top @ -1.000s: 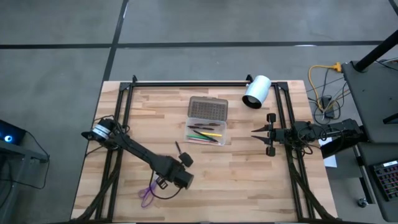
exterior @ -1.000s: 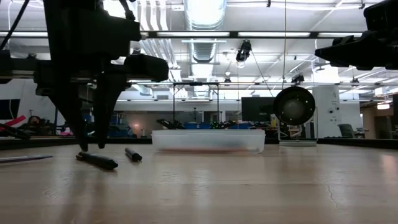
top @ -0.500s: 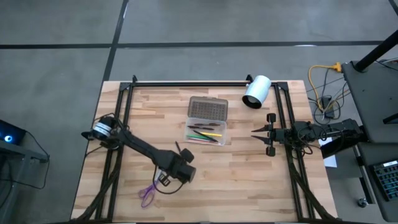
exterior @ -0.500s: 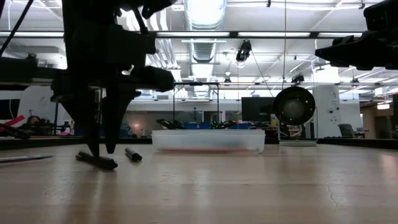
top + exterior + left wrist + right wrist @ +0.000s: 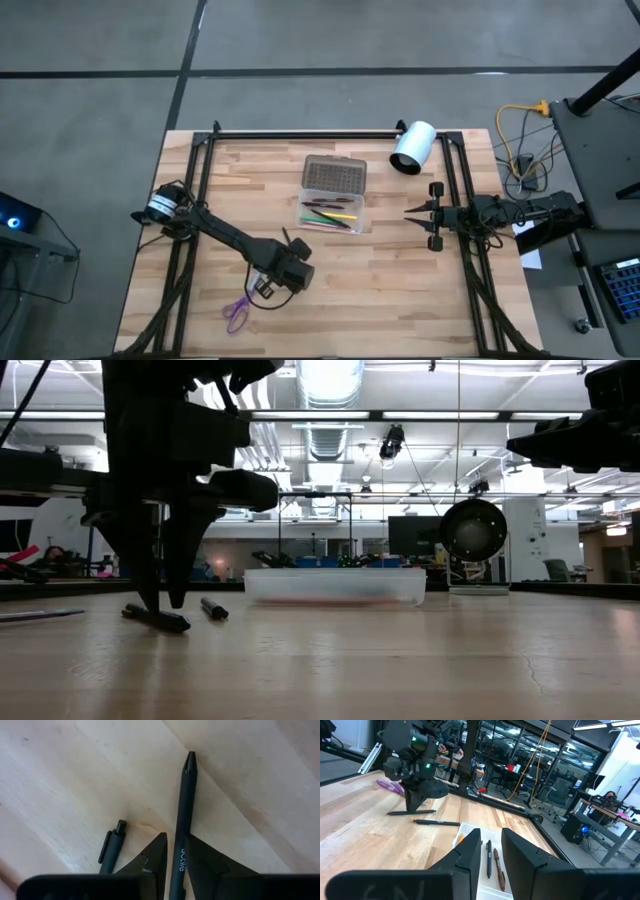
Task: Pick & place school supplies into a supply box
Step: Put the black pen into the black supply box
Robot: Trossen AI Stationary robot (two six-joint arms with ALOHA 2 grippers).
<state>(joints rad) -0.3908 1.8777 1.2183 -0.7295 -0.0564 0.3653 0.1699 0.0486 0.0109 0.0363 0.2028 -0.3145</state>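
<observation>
My left gripper (image 5: pixel 177 837) (image 5: pixel 164 603) stands point-down over the near-left part of the table (image 5: pixel 272 283), part open over a black pen (image 5: pixel 184 805) (image 5: pixel 157 619). A second black pen (image 5: pixel 111 847) (image 5: pixel 287 239) lies flat beside it. Purple scissors (image 5: pixel 238 313) lie near the front edge. The supply box (image 5: pixel 332 197) sits mid-table with its dotted lid (image 5: pixel 335 174) folded back and several pens in the clear tray (image 5: pixel 335 586). My right gripper (image 5: pixel 408 212) (image 5: pixel 490 831) is open and hovers to the right of the box. My left gripper straddles the black pen's barrel (image 5: pixel 180 847), by its white lettering, with its two fingers (image 5: pixel 156 854). They come from above, pointing down, and lie across the pen. The pen lies flat on the table, its pointed end (image 5: pixel 190 759) sticking out past the fingers.
A white cylinder (image 5: pixel 412 148) lies on its side at the far right, beyond the box. Black rails (image 5: pixel 200 170) run along the table's left, right and far sides. Bare wood stretches between the left gripper and the box and along the near right.
My left gripper has moved a little toward the table's far edge and come down over the black pen, its fingers now straddling it; in the last half second it has stayed almost still. The pens and scissors lie where they were.
</observation>
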